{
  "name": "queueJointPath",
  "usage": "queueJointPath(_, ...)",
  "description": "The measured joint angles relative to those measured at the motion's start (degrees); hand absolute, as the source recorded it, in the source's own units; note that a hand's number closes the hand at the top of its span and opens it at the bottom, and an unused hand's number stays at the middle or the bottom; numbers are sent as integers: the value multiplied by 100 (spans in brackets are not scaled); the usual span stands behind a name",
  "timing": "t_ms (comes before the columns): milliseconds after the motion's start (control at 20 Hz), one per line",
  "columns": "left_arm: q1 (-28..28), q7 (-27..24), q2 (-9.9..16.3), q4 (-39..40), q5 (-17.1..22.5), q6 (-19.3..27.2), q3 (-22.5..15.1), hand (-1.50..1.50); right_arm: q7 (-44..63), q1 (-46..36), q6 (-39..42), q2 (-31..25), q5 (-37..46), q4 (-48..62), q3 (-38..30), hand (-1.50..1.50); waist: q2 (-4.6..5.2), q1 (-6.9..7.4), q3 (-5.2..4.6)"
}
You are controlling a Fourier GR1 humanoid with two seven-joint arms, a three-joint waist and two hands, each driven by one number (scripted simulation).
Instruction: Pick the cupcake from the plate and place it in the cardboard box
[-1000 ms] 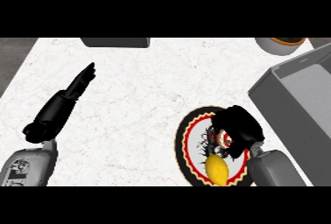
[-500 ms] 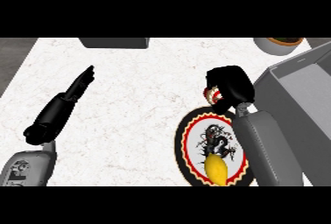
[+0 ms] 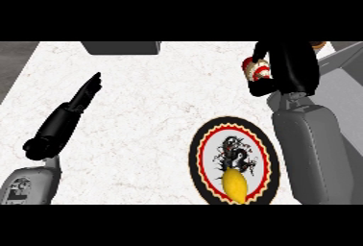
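My right hand [image 3: 291, 69] is raised at the upper right, its fingers curled round the cupcake [image 3: 255, 70], whose red and white wrapper shows at the hand's left side. The hand is at the left edge of the grey box [image 3: 347, 91], which runs down the right side behind my forearm. The round plate [image 3: 209, 144] with a black, red and yellow rim lies at the lower middle, far below the hand. My left hand [image 3: 85, 93] rests open on the counter at the left, fingers straight.
A yellow lemon [image 3: 235, 186] lies on the plate's near part. A dark grey object [image 3: 120, 47] sits at the counter's far edge. A brown-rimmed object [image 3: 318, 45] peeks out at the top right behind my right hand.
My right hand has lifted off the plate with the cupcake and moved up and away toward the box. The left hand has not moved.
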Motion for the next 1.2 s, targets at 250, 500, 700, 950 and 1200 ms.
queueJointPath(250,-152,62,35,99,58,-50,85,0,555,-270,-203,-285,-53,-34,-707,150,14,9,-1)
queueJointPath(500,47,64,-51,-105,-42,1,-24,0,554,-500,-320,-948,-404,293,-1501,150,21,41,2)
queueJointPath(700,-14,22,-33,-28,-9,-48,31,0,333,-520,-386,-1508,-485,876,-1789,150,30,51,1)
queueJointPath(950,-105,91,-55,-36,-18,-41,37,0,-34,-468,211,-2228,-711,1731,-2065,150,35,54,0)
queueJointPath(1200,-95,49,-111,1,-77,-18,-16,0,-419,-499,894,-2831,-987,2712,-2299,150,44,73,4)
